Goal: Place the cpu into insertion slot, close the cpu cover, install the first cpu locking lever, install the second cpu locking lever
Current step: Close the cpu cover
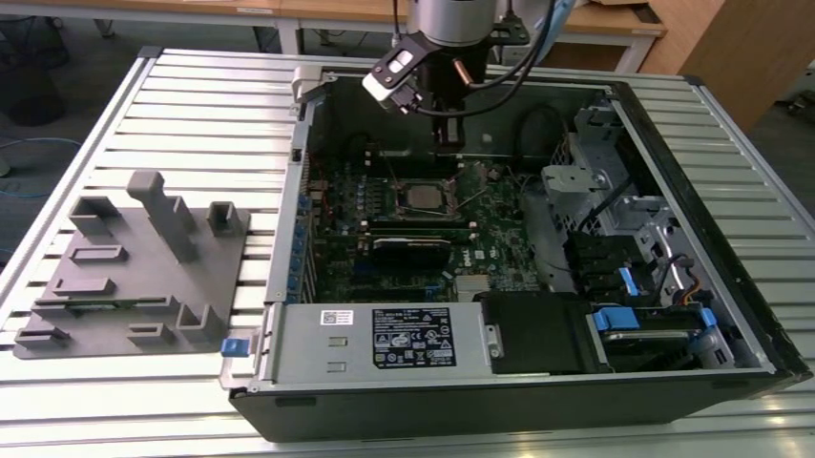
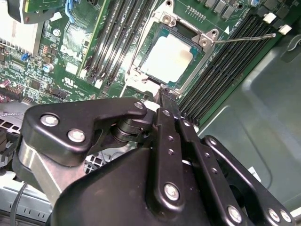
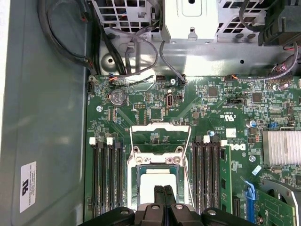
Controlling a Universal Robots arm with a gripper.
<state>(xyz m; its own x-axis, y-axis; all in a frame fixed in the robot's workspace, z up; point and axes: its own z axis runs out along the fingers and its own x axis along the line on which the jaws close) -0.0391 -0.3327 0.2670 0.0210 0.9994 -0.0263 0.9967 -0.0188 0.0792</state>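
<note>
— What sits on the slatted table [image 1: 191, 95]?
— An open computer case [image 1: 510, 405], lying on its side. A grey fixture block [image 1: 134, 277] lies beside it, on the exterior view's left.
— Inside the case?
— Green circuit board [image 1: 497, 205], labelled power supply [image 1: 382, 339], blue latches [image 1: 614, 320]. Coin battery [image 3: 118, 97] and finned heatsink [image 3: 281, 147] on the board.

The arm [image 1: 455, 17] hangs from above with its wrist vertical and the gripper [image 1: 446, 134] pointing straight down. In both wrist views the jaws are pressed together along their length, with nothing held between them. Black linkage bars [image 2: 165, 155] spread outward behind the tips.
</note>
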